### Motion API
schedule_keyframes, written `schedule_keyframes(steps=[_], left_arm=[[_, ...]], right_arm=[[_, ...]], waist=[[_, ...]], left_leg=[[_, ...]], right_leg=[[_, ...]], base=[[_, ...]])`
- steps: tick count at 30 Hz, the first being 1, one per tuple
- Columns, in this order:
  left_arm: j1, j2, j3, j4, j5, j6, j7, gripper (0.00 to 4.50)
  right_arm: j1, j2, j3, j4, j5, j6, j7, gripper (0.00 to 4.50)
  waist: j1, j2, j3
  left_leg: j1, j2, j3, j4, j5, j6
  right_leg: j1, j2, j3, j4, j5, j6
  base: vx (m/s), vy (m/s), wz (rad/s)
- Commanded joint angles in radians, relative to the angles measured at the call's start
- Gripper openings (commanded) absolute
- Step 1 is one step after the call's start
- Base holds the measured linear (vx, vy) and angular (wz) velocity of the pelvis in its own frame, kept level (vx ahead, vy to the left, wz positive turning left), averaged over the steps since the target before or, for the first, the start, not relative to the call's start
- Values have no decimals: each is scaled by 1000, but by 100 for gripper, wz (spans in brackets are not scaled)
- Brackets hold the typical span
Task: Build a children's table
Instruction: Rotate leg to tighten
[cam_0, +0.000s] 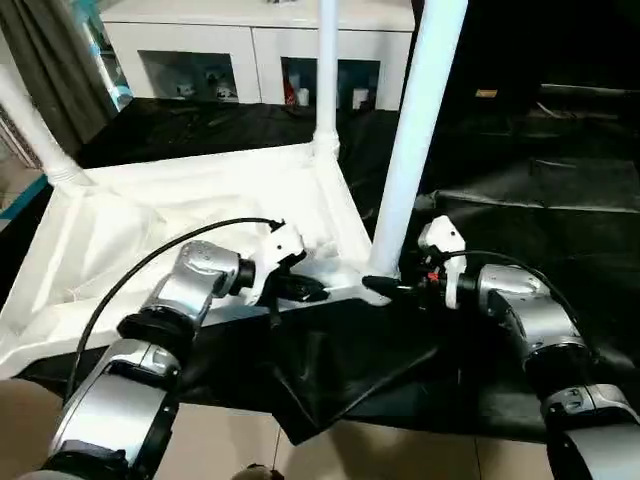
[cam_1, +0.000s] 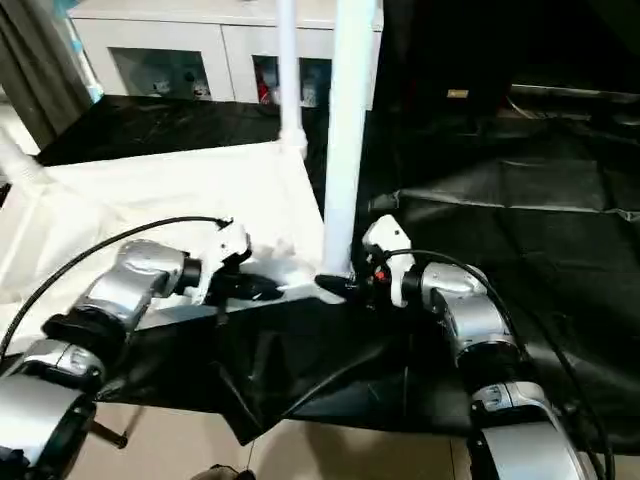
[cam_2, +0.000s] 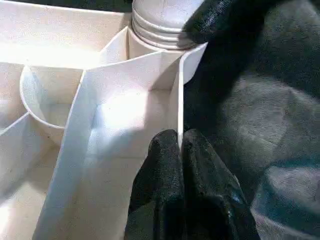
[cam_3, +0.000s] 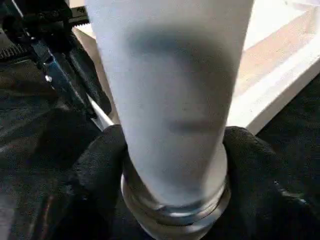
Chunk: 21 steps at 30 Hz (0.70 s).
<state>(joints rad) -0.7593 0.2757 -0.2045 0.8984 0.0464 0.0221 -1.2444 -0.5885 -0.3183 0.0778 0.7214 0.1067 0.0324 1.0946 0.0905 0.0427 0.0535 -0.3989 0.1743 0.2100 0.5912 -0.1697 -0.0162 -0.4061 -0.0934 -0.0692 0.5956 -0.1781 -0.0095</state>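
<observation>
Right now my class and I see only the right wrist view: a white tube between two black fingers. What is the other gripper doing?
Observer: The left gripper is shut on the table's rim, beside the corner socket.
Operator: Is this tube the only leg standing?
Observer: No. Another leg stands upright at the far corner.
Operator: Which way up is the table?
Observer: Upside down; its ribbed underside faces up, on black sheeting.
</observation>
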Motion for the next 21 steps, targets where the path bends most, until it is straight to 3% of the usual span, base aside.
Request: schedule_keyframes(steps=[1,5,8,10,13,15,16,17,18,21], left_arm=[[0,-11,-20,-20,-2,6,-15,0],[2,-21,-17,-19,1,7,7,0],[-11,-52,-3,10,13,13,110,0],[-31,-84,13,43,21,23,212,0],[-60,-126,28,82,32,51,336,0],[-72,-146,30,98,39,58,388,0],[-84,-172,37,114,39,68,444,0],[-90,-186,42,121,36,74,470,0],[-94,-201,48,126,35,79,500,0],[-102,-238,54,133,34,81,536,0]], right_arm=[[6,24,39,-45,17,14,61,277],[15,42,36,-45,26,32,48,269],[14,83,15,4,0,27,-92,267],[1,128,-10,68,-37,14,-272,266],[-17,181,-41,127,-51,19,-441,266],[-25,205,-51,146,-51,21,-497,266],[-41,236,-67,172,-51,28,-583,266],[-51,251,-76,185,-52,32,-630,266],[-62,269,-86,199,-50,36,-671,266],[-88,316,-87,228,-51,30,-698,266]], waist=[[1,-17,-72],[1,-19,-73],[0,-18,-73],[-4,-17,-71],[-16,-13,-61],[-20,-16,-60],[-22,-11,-60],[-26,-12,-59],[-28,-14,-58],[-30,-11,-58]], left_leg=[[30,67,-29,-65,-187,89],[29,65,-29,-64,-175,86],[29,66,-29,-64,-163,85],[31,65,-30,-66,-191,68],[44,61,-38,-78,-310,-2],[44,61,-38,-80,-324,-6],[44,60,-39,-81,-329,-8],[52,60,-38,-81,-354,-16],[51,58,-40,-82,-365,-18],[51,56,-40,-81,-381,-15]], right_leg=[[47,-69,41,-58,-161,-272],[48,-70,42,-56,-156,-268],[45,-70,42,-55,-144,-270],[43,-71,42,-61,-189,-261],[38,-75,44,-85,-380,-212],[37,-73,46,-89,-397,-197],[35,-72,47,-90,-393,-196],[28,-70,48,-94,-403,-194],[31,-72,47,-95,-414,-193],[28,-71,46,-102,-436,-178]], base=[[0,0,0],[0,0,0],[0,0,0],[0,0,0],[0,0,0],[0,0,0],[0,0,0],[0,0,0],[0,0,0],[0,0,0]])
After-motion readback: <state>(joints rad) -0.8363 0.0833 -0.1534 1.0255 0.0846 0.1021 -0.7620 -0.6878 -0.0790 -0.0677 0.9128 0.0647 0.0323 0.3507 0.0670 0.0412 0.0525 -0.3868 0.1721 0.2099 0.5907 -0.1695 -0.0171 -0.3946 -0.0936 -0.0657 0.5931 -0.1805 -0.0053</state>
